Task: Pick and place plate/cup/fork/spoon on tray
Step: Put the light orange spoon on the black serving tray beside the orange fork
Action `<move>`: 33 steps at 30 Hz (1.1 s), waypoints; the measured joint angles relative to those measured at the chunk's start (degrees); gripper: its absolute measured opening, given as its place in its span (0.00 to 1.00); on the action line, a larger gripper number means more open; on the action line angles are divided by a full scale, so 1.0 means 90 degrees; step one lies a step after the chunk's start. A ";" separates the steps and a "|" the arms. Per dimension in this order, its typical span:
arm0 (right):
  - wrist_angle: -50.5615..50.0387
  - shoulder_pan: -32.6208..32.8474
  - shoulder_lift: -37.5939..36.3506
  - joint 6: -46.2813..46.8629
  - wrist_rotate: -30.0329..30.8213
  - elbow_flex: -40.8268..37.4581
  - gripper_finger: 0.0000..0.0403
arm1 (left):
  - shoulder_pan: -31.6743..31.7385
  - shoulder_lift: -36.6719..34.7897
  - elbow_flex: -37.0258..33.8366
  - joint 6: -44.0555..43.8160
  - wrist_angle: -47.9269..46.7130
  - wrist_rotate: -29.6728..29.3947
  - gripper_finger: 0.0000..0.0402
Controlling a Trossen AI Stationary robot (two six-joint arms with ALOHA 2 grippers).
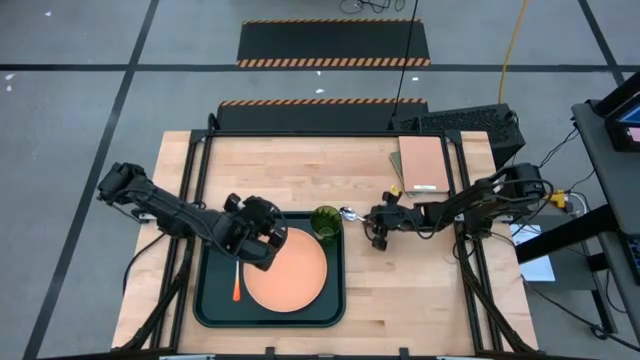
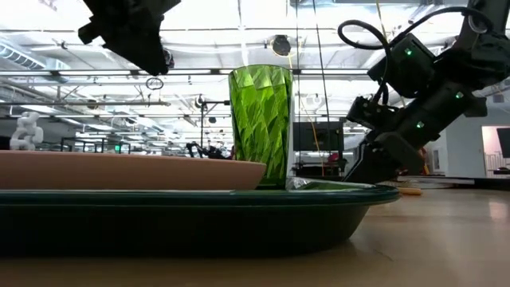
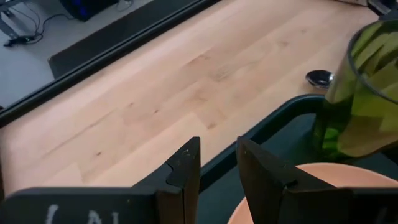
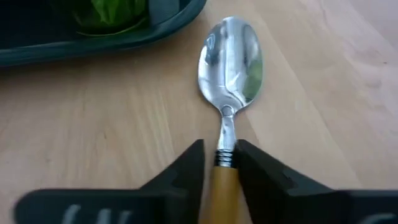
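Steel-bowled spoon [image 4: 227, 93], light, stiff, slick.
Pinched at yellow handle between right gripper [image 4: 222, 163] fingers; left gripper [image 3: 217, 163] slightly spread, idle.

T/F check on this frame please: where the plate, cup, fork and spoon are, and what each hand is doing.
1. The plate lies on the tray. True.
2. The cup stands on the bare table. False: it stands upright in a corner of the tray, beside the plate.
3. The right hand is closed on the spoon. True: it grips the yellow-orange handle, with the bowl off the tray, over the wood.
4. The left hand holds the fork. False: it is empty; the fork lies on the tray.
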 joint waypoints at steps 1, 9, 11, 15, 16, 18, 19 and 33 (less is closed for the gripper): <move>-0.0016 0.0000 -0.0019 0.0017 -0.0003 0.0000 0.14 | 0.0023 0.0000 0.0000 0.0073 0.0058 0.0001 0.27; -0.0082 0.0000 -0.0229 -0.0015 0.0017 -0.0010 0.07 | 0.0165 0.0000 0.0000 0.0604 0.0519 0.0003 0.27; -0.0200 -0.0002 -0.0380 -0.0019 0.0125 -0.0023 0.07 | 0.0165 0.0000 0.0000 0.0722 0.0632 0.0005 0.27; -0.0442 0.0002 -0.0845 -0.0005 0.0599 -0.0019 0.09 | 0.0165 0.0000 0.0000 0.0855 0.0756 0.0006 0.27; -0.0554 0.0002 -0.0981 -0.0002 0.0692 -0.0019 0.09 | 0.0165 0.0000 0.0000 0.0883 0.0771 0.0006 0.27; -0.0633 0.0002 -0.1231 -0.0002 0.0732 -0.0019 0.09 | 0.0165 0.0000 0.0000 0.0891 0.0801 0.0006 0.27; -0.0669 0.0006 -0.1396 -0.0002 0.0778 -0.0019 0.08 | 0.0165 0.0000 0.0000 0.0891 0.0808 0.0007 0.27; -0.1141 0.0461 -0.3739 -0.0232 0.1557 -0.0017 0.08 | 0.0165 0.0000 0.0000 0.1372 0.1899 0.0481 0.27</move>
